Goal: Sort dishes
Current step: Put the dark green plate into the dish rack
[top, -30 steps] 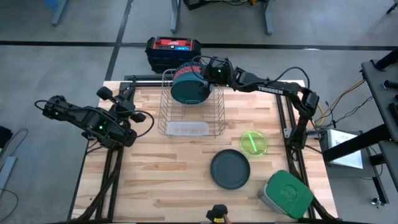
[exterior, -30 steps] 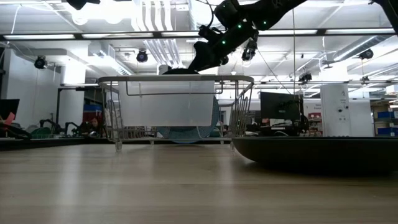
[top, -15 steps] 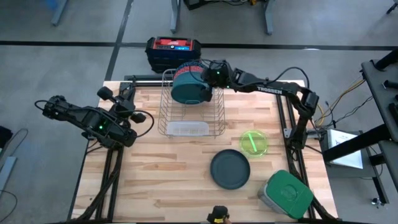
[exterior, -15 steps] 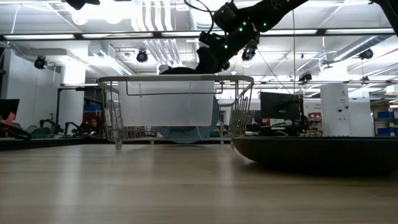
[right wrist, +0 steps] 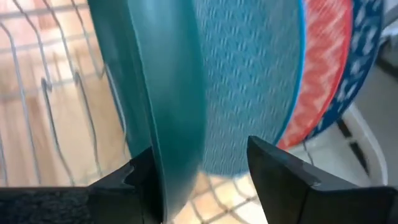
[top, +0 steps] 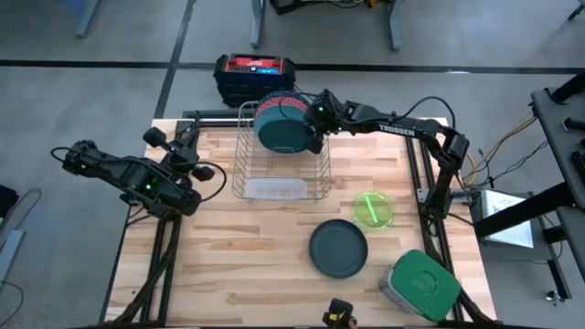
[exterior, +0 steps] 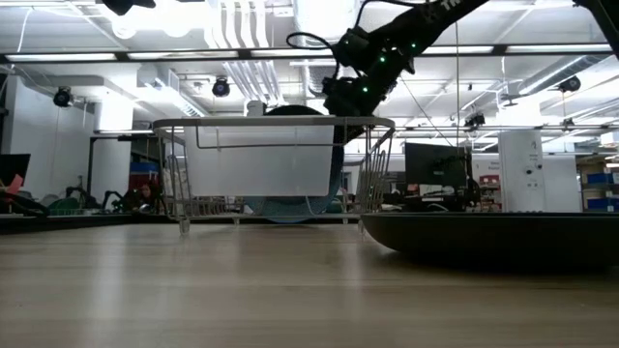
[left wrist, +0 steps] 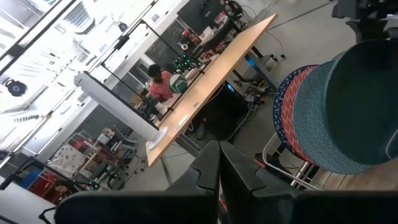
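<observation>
We see more on the right wrist view: right gripper (right wrist: pixel 202 180), fingers apart, straddles the rim of a glossy teal round plate (right wrist: pixel 168 93), standing on edge in the silver wire rack (top: pixel 279 160) with a textured light blue plate (right wrist: pixel 255 74) and red-patterned plate (right wrist: pixel 323 68) behind. High view adds a dark green plate (top: pixel 338 248) and translucent neon-green bowl (top: pixel 373 209) flat on the wooden slat table (top: pixel 247 265). Right arm reaches across the far edge. Left gripper (top: pixel 187 151) waits at left, fingers together.
</observation>
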Controlling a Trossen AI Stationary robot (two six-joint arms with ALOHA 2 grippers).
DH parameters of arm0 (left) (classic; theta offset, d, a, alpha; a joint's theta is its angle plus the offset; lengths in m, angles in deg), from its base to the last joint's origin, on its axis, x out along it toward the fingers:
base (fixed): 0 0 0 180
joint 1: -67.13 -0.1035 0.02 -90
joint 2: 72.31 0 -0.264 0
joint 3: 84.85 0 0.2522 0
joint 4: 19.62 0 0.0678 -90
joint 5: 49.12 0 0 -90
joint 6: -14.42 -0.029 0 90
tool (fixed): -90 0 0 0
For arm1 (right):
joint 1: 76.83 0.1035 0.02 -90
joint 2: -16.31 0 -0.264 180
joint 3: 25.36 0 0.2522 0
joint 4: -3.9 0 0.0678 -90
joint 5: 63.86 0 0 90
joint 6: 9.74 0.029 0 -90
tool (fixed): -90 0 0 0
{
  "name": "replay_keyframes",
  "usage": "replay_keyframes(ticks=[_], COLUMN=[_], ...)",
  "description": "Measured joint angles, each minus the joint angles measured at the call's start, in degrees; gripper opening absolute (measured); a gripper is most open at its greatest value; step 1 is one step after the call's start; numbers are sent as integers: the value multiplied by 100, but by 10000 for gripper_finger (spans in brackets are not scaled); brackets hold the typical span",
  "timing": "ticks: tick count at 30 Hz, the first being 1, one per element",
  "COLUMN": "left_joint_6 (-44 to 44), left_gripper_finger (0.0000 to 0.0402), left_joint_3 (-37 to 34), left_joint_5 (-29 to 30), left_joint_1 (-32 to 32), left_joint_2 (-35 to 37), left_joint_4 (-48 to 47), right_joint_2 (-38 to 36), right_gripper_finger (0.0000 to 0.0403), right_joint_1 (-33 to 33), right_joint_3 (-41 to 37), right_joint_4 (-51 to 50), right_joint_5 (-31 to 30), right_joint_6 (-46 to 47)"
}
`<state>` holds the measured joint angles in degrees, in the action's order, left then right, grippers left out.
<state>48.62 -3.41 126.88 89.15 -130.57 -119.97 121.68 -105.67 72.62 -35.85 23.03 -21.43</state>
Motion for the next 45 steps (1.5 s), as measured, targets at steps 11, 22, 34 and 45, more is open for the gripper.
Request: replay_keyframes(ticks=[11,22,34,45], left_joint_6=[0,2,2,87], left_gripper_finger=[0,0,0,0], left_joint_3=[0,0,0,0], left_joint_5=[-105,-108,-108,-124], left_joint_1=[0,0,-1,0], left_joint_2=[2,0,0,0], left_joint_4=[0,0,0,0], right_joint_2=[-115,-124,-113,124], right_gripper_finger=[234,289,279,81], right_joint_1=[-35,57,67,94], right_joint_3=[64,340,423,440], right_joint_4=[-6,507,671,1149], right_joint_5=[2,59,618,671], right_joint_6=[-79,-598,-841,-969])
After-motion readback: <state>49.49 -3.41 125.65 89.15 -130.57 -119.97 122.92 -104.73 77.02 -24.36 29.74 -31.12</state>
